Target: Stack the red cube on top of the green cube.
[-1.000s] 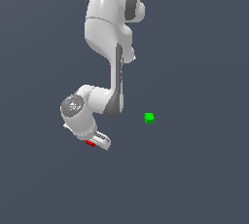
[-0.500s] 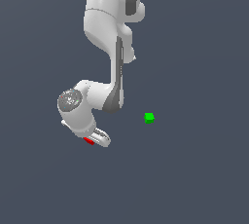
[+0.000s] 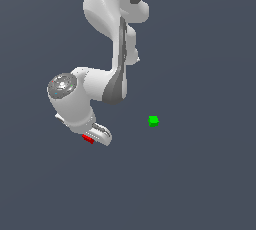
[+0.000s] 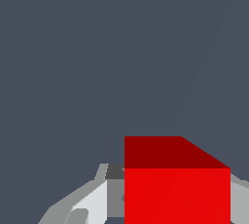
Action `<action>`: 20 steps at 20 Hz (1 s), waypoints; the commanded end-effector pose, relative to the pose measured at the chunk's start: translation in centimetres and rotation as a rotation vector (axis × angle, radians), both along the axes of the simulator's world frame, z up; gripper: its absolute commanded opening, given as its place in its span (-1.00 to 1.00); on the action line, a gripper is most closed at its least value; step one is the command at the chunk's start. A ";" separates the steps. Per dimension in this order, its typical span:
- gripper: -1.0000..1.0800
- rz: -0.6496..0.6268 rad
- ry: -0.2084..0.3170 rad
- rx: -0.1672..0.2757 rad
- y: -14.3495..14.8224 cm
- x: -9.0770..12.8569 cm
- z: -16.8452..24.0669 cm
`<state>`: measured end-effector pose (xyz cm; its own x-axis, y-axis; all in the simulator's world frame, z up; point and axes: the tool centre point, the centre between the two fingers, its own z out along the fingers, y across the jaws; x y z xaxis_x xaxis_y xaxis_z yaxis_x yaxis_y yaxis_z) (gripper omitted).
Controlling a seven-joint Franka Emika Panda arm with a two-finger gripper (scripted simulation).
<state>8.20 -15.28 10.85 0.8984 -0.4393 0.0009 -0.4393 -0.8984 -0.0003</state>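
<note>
Gripper [image 3: 93, 137] clenched on the red cube [image 3: 88, 138], seen filling the gap between the fingers [image 4: 92, 203] in the wrist view. Green cube [image 3: 153, 121] well apart on the plain grey worktop [image 3: 200, 184], toward the exterior view's right, away from any visible edge. Best lifted clear first, carried level, centred squarely above the green cube, lowered gently before letting go. No containers in sight.

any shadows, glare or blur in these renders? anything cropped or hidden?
Exterior view: flat even light, no cast shadows or glare, sharp; the red cube is mostly hidden under the gripper, the green cube fully clear. Wrist view: sharp, red cube huge and cropped at the frame edge, only face shading.
</note>
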 end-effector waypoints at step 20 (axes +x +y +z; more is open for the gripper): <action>-1.00 0.000 0.000 0.000 3.7 -1.6 0.3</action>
<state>6.90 -12.41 11.28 0.8979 -0.4402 0.0003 -0.4402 -0.8979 0.0001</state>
